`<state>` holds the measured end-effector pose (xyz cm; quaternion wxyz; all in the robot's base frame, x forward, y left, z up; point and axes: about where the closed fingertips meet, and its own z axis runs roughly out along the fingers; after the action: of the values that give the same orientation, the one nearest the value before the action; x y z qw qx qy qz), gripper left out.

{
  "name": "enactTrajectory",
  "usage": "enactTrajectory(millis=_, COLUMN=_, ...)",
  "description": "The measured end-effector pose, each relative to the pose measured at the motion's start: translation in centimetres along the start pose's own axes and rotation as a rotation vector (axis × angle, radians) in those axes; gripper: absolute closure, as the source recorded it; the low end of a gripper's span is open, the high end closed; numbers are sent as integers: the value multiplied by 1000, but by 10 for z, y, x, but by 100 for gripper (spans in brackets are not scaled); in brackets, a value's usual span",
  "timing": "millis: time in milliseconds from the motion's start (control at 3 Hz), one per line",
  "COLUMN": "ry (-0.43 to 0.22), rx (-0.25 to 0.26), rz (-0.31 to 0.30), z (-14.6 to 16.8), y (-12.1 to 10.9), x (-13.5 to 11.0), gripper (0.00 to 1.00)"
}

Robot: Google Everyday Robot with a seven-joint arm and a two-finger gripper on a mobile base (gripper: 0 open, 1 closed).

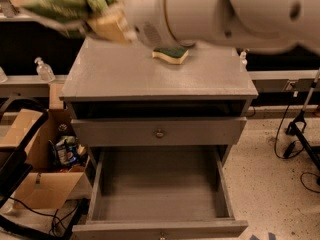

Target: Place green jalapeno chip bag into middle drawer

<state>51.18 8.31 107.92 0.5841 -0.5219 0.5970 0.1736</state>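
The green jalapeno chip bag (pixel 65 5), shiny green foil with pale print, hangs in the air at the top left, above the left back corner of the grey cabinet top (pixel 150 79). My gripper (pixel 106 25) is shut on the bag's right end, and my big white arm (pixel 220 11) runs across the top of the view. The middle drawer (pixel 157 191) is pulled wide open at the bottom, its broad floor bare; its front rim (pixel 160 229) carries a small knob. The bag is well above it and to its left.
A green-topped yellow sponge (pixel 171 55) lies on the cabinet top under my arm. A shut shallower drawer front with a round metal knob (pixel 159 133) sits above the open drawer. Cardboard boxes (pixel 35 184) and a blue packet (pixel 67 151) stand left; cables and a stand base (pixel 300 134) lie right.
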Motion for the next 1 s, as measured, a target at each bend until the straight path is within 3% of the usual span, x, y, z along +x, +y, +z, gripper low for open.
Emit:
enactTrajectory(millis=333, ry=5, rx=-77, rz=132, z=-6, y=67, x=90, gripper=100)
enactTrajectory(millis=667, ry=27, rx=-31, rz=239, z=-53, y=78, x=163, gripper=100)
enactTrajectory(millis=1000, ry=128, rx=62, rz=384, z=-104, y=65, x=266, gripper=100)
